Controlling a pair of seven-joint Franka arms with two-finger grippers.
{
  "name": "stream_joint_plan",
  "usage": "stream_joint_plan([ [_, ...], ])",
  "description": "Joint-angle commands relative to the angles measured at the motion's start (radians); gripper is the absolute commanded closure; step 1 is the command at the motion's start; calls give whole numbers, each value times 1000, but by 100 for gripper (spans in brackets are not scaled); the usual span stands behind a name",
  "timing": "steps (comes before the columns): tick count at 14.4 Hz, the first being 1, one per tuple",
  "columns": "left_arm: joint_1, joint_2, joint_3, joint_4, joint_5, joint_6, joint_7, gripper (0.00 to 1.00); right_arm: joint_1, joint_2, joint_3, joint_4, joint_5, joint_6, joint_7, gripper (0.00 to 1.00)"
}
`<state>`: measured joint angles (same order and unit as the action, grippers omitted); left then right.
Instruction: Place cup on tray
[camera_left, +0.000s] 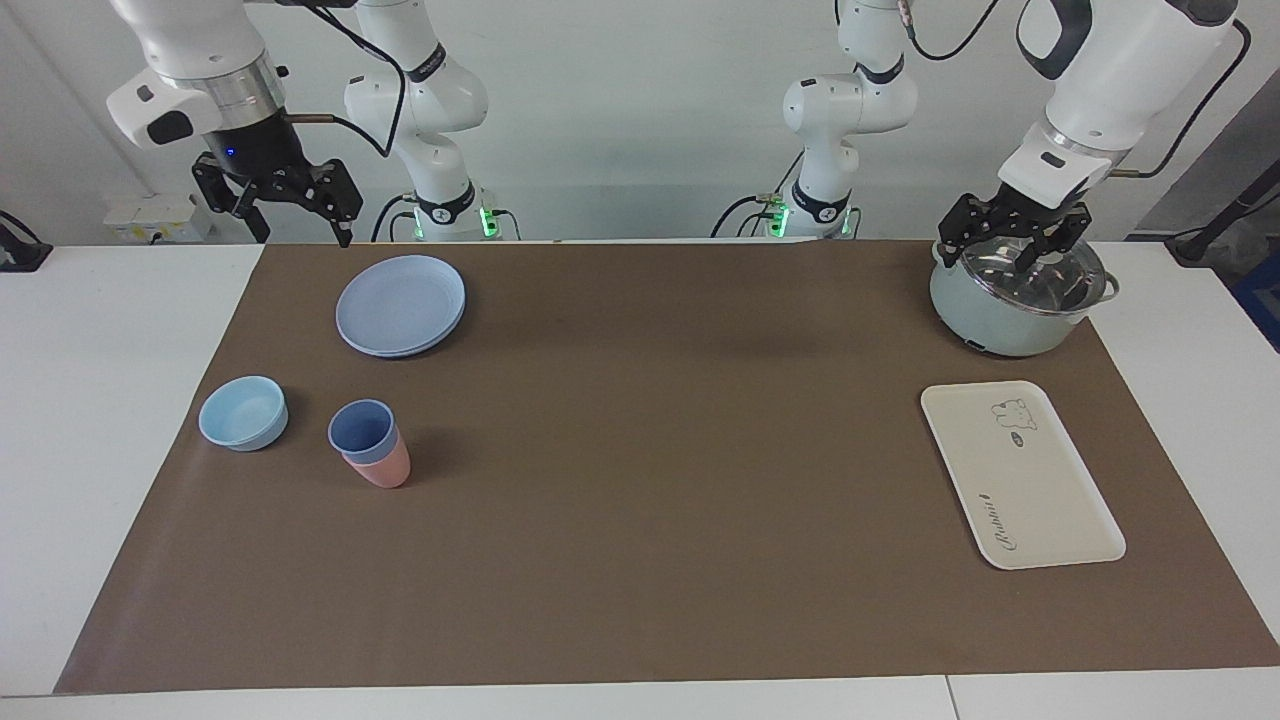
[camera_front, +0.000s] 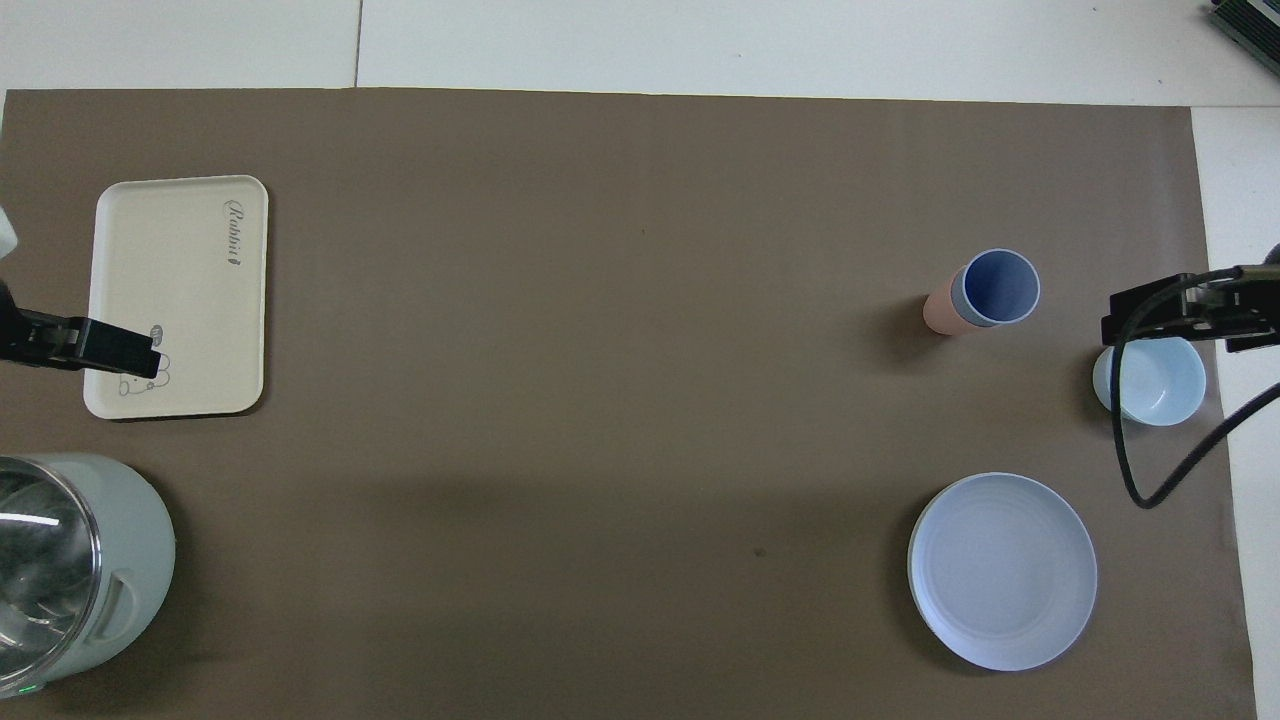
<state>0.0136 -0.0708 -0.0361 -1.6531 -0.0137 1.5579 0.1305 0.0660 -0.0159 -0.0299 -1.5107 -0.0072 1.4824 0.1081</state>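
Observation:
The medium-blue cup (camera_left: 360, 428) (camera_front: 995, 287) stands nested inside a pink tumbler (camera_left: 385, 468) (camera_front: 942, 312) on the brown mat, toward the right arm's end of the table. The cream-white tray (camera_left: 1020, 475) (camera_front: 180, 295), with a bear drawing and script lettering, lies bare toward the left arm's end. My right gripper (camera_left: 303, 235) hangs open and holds nothing, raised over the mat near the cup and bowl. My left gripper (camera_left: 1010, 250) hangs open and holds nothing, high over the tray.
A round blue plate (camera_left: 400, 305) (camera_front: 1002, 570) lies nearer to the robots than the cup. A low light-blue bowl (camera_left: 243, 412) (camera_front: 1150, 380) sits beside the cup. A pale green pot with a glass lid (camera_left: 1010, 310) (camera_front: 70, 560) stands nearer to the robots than the tray.

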Motion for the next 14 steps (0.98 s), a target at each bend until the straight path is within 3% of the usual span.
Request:
stream_joint_plan([
  [1,6,-4,-2,9,18,-26,-34,0,0,-6,-4,-6,18,-4,-24,1],
  [9,-4,-18,-4,-25,21,-22,-35,0,-9,-30,-1,-8,32,-15,-19,1],
  [14,-12,-18,-16,-17,69,-52,-38,0,-24,22,-11,-5,9,123,236,6],
])
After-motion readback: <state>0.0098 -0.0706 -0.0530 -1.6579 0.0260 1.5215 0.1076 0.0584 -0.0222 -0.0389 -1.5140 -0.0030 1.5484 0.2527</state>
